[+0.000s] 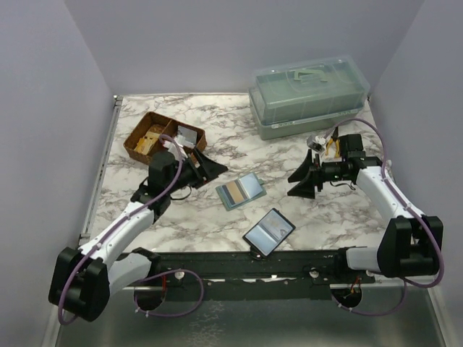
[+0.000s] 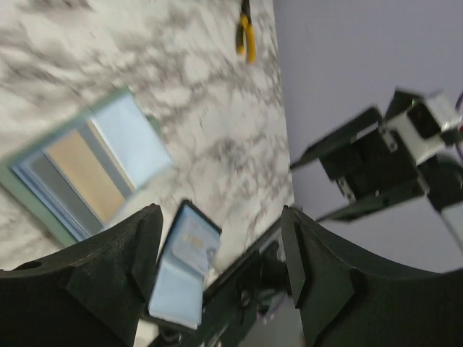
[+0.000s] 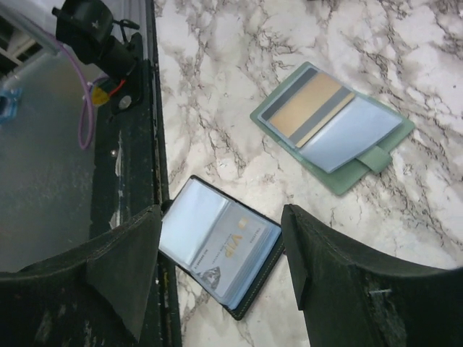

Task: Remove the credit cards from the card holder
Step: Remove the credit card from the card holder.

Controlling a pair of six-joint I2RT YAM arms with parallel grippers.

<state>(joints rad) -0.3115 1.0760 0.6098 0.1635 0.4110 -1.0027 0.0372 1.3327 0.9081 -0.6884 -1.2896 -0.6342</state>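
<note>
We see the black card holder (image 1: 269,232) lying open at lower centre of the top view. It sits on the near edge of the marble table (image 1: 202,217), against the black rail. It faces up with its pale blue inside showing. In the right wrist view it (image 3: 217,249) sits at lower centre, and a credit card (image 3: 239,249) with "VIP" print is tucked in its right half. We cannot tell what the left pocket holds.

Left gripper (image 1: 206,165) is left of centre in the top view, just right of the brown wicker tray (image 1: 137,141). Its jaws are spread wide with nothing between them. The left wrist view confirms this: the fingers (image 2: 108,267) are far apart, with the card holder (image 2: 184,260) on the table beyond them.

Right gripper (image 1: 293,186) is right of centre and points left. Its jaws are also wide apart and empty.

A green card wallet (image 1: 241,190) lies open mid-table between the two grippers, apart from the card holder. The right wrist view shows a tan-and-grey striped card (image 3: 307,108) and a pale blue panel on it.

A clear lidded plastic box (image 1: 307,94) is at upper right of the top view. Yellow-handled pliers (image 2: 247,32) are at the top of the left wrist view.
</note>
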